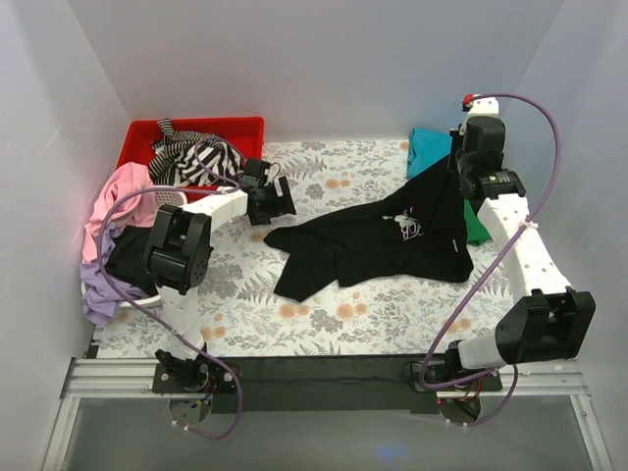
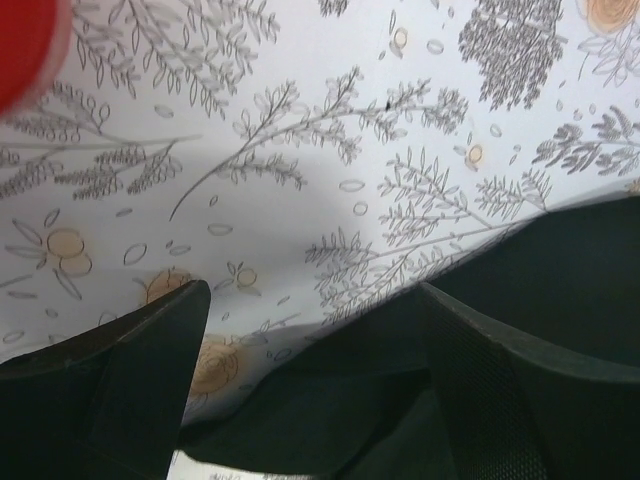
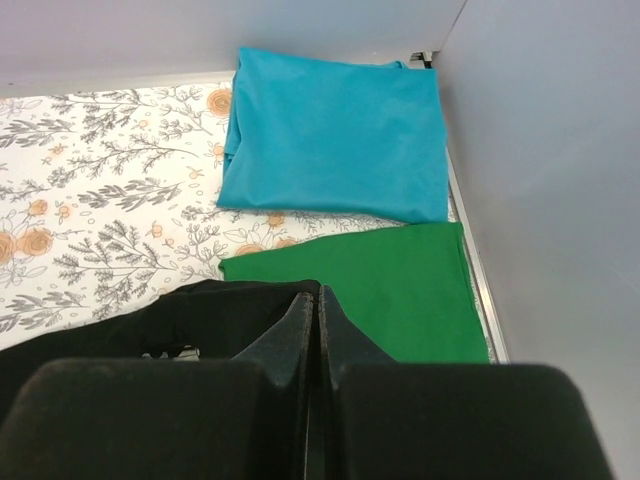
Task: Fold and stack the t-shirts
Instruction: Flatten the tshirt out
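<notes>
A black t-shirt (image 1: 373,240) with a small pale print lies crumpled across the middle of the flowered table. Its far right corner is lifted up to my right gripper (image 1: 461,167), which is shut on that black cloth (image 3: 230,310); the jaws (image 3: 319,295) are pressed together. My left gripper (image 1: 283,201) hovers over the shirt's far left corner. It stands open, its two fingers (image 2: 130,380) on either side of the black cloth's edge (image 2: 330,410). A folded teal t-shirt (image 3: 335,130) and a folded green t-shirt (image 3: 390,290) lie side by side against the right wall.
A red bin (image 1: 147,132) at the back left holds a striped t-shirt (image 1: 191,157). In front of it a white basket (image 1: 167,196) is heaped with pink (image 1: 123,191), lilac (image 1: 98,289) and black cloth. White walls close in the left, back and right.
</notes>
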Robot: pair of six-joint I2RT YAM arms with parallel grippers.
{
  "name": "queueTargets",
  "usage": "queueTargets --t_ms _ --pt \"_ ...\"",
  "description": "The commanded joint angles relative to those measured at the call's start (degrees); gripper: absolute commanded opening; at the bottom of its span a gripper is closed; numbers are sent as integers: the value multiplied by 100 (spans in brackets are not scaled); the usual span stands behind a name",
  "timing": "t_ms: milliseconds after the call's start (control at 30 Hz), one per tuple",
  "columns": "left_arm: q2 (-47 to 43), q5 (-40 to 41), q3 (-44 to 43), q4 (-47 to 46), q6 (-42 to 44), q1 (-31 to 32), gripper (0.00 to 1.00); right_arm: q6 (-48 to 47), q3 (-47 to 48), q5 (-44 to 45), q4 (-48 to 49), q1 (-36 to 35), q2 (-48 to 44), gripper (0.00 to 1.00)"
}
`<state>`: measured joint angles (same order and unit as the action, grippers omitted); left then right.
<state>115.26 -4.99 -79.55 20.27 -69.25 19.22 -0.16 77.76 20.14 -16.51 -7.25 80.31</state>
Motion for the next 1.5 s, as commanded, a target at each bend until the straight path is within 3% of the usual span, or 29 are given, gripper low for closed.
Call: queueTargets --t_ms 0,400,567,600,667,700,967,1333,1467 --pt "-346 -89 396 363 149 38 82 78 55 -89 263 -5 -7 1" --pt "-672 -406 1090 460 334 204 74 175 12 -353 298 4 81 1" --pt "-575 -379 1222 399 316 213 45 192 -15 -362 298 4 81 1" --pt "-558 -388 1222 364 325 213 31 192 -24 -336 306 4 81 1" --pt "-488 -450 1126 372 395 213 16 166 -24 -327 298 13 81 1" --pt "-478 -476 1082 390 412 205 0 157 -6 -344 298 13 81 1" --pt "-1031 -222 406 723 650 196 0 69 152 -432 114 48 -59 1" --pt "-2780 419 -2027 1857 1388 -41 0 43 696 -863 -651 65 -990 1" --pt "-3351 815 -2450 2112 1581 -59 0 34 873 -854 -844 57 -1588 1"
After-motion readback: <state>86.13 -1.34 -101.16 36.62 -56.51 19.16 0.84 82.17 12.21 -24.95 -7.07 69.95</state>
